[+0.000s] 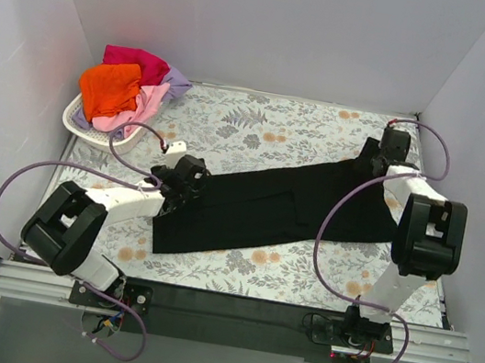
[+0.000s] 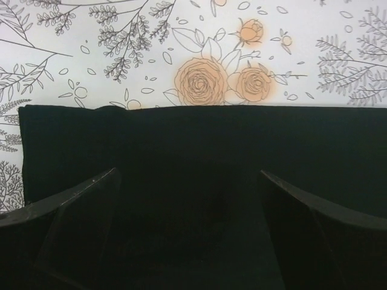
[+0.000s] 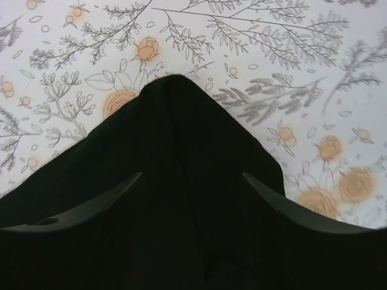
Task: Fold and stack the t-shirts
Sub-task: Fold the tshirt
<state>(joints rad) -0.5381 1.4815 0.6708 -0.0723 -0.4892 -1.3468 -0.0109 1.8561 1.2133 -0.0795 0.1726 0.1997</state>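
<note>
Lying as a long folded strip across the middle of the frame, the black t-shirt [image 1: 266, 209] sat under the left tool [image 2: 187, 175], wide, and the right tool [image 3: 192, 175], parted, holding nothing. A rising finger could snag cloth and spoil the fold.

I get bright, even, soft light with only faint shadows. The black shirt [image 1: 266, 209] shows as a flat dark mass, its folds barely visible. Over it, the near fingers [image 2: 36, 223] look soft-edged.

Lavender t-shirt [image 1: 177, 84] mostly hidden under pink t-shirt [image 1: 149, 103].
</note>
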